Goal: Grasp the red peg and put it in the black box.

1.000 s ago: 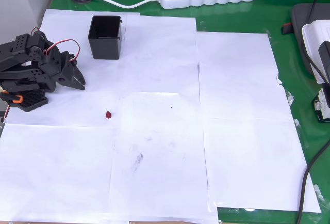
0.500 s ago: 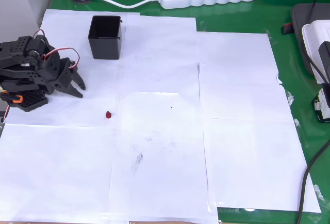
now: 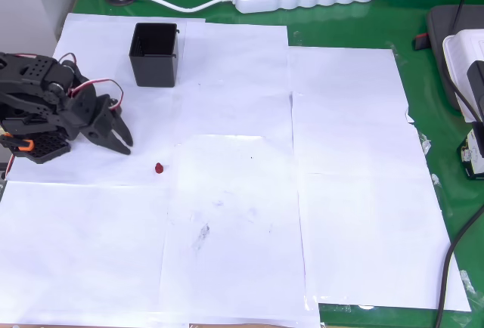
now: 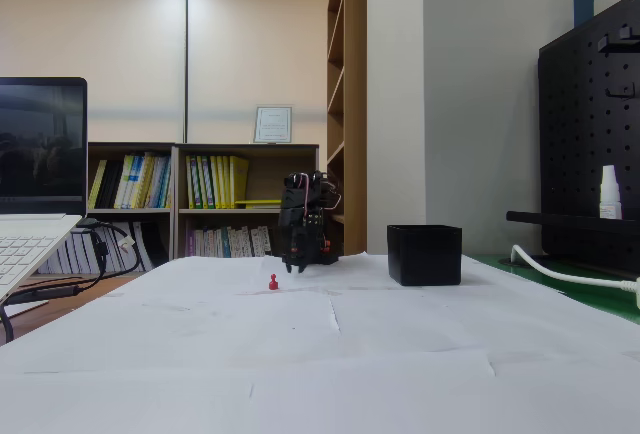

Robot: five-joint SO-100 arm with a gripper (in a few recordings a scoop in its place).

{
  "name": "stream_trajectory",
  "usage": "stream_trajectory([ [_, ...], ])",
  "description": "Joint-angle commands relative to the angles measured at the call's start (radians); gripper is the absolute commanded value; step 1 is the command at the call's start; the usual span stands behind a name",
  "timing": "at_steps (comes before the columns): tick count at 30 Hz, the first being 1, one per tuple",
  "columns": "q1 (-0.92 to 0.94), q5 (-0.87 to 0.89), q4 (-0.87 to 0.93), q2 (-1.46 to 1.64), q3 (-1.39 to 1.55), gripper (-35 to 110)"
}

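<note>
In the overhead view the black two-finger gripper [image 3: 119, 136] points toward the lower right with its 2 jaws spread a little apart and nothing between them. The tiny bright red peg [image 3: 159, 168] lies on the white paper sheets [image 3: 242, 192] below and right of the fingertips, near but not touching. The small square black plastic box [image 3: 155, 54] stands upright above the gripper, well apart from the peg. In the fixed view the peg [image 4: 273, 282] sits left of the box [image 4: 425, 254].
</note>
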Motion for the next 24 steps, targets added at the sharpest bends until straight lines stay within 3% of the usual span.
stream_trajectory([
  [1,0.038,-0.015,-0.061,0.084,0.023,0],
  [7,0.114,-0.252,-0.052,0.173,0.025,0],
  [18,0.124,-0.318,-0.114,0.249,0.028,0],
  [24,0.141,-0.241,-0.187,0.275,0.028,0],
])
